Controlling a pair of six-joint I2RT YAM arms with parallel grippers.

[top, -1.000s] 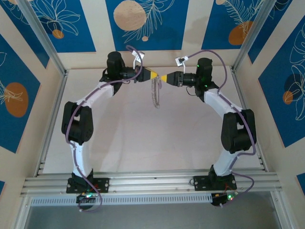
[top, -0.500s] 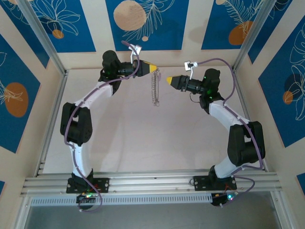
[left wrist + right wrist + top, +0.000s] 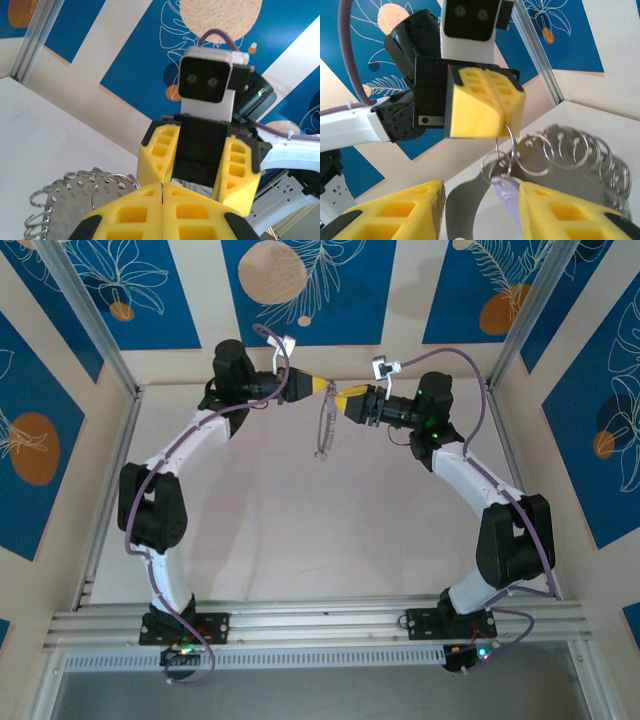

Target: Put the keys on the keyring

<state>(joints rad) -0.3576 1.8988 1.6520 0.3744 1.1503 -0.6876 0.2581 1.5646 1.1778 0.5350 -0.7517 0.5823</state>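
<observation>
Keyring [image 3: 322,428], large thin silvery-grey metal loop w/ small wire rings along its edge, hangs at upper centre of top view, over pale worktop [image 3: 280,530]. Room: beige walls w/ blue leaf-print panels [image 3: 300,285], aluminium rail [image 3: 320,623] across bottom of frame. Long axis of keyring runs top-to-bottom in frame, free end pointing to frame bottom. Left end effector [image 3: 322,387] clenched on keyring's top wire ring. Right end effector [image 3: 344,401] just beside it, to the right, released, jaws apart. Right wrist view: tiny key w/ pale lilac plastic head [image 3: 504,194] hangs among the rings, lower centre, btwn spread yellow fingers [image 3: 570,214]; contact w/ them unclear.
</observation>
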